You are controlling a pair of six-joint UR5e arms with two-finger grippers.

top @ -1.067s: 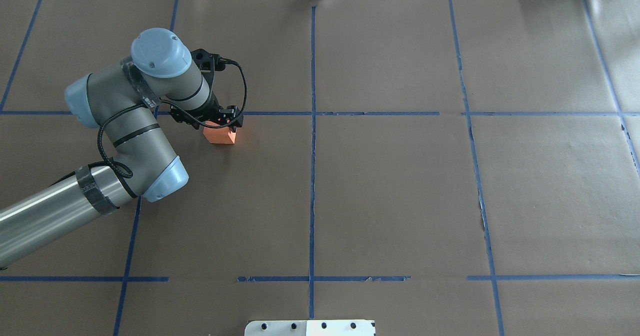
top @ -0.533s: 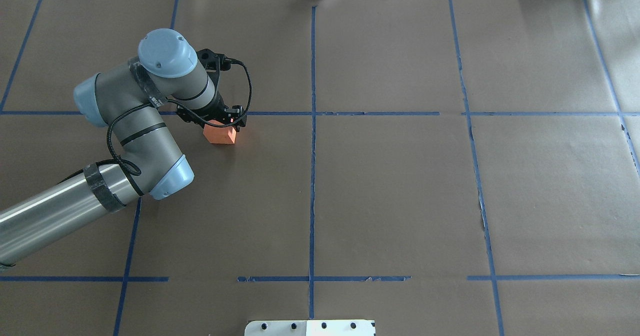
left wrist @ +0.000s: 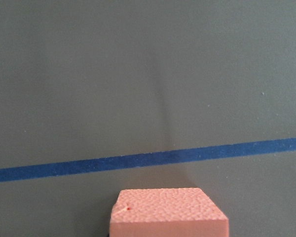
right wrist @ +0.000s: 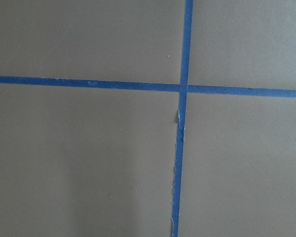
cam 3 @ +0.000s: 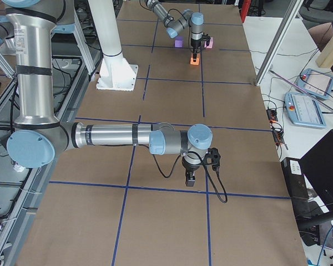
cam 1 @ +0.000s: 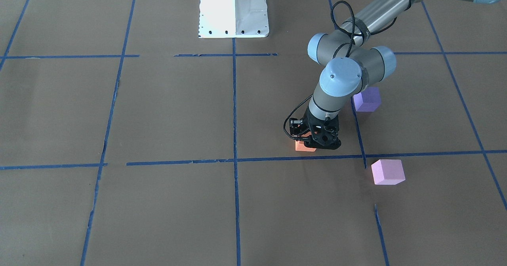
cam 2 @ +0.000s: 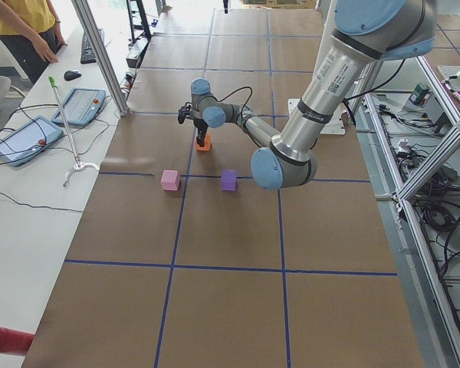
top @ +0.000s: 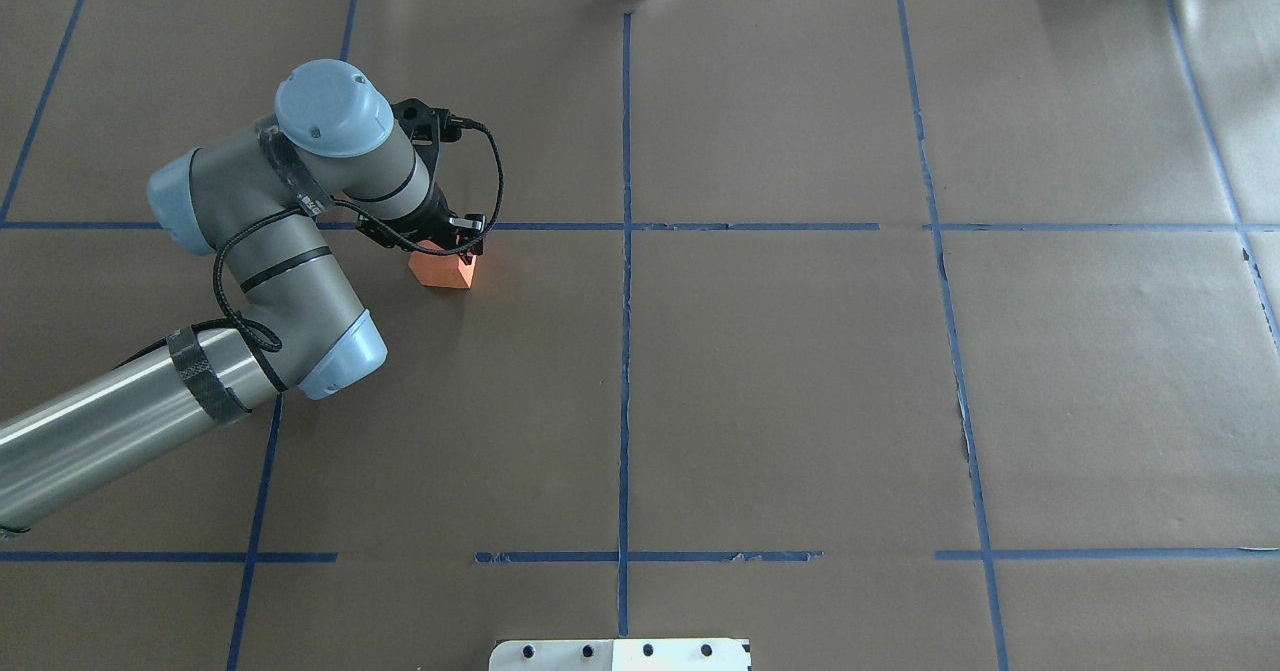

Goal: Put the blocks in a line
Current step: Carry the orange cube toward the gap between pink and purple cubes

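The front-facing camera shows a violet-purple foam cube and a pale pink foam cube; overhead, the arm hides both. The orange foam cube rests on the tabletop directly under the left pincer; whether it grips, I cannot tell.

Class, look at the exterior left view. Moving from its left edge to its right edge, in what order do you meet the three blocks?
pink block → orange block → purple block
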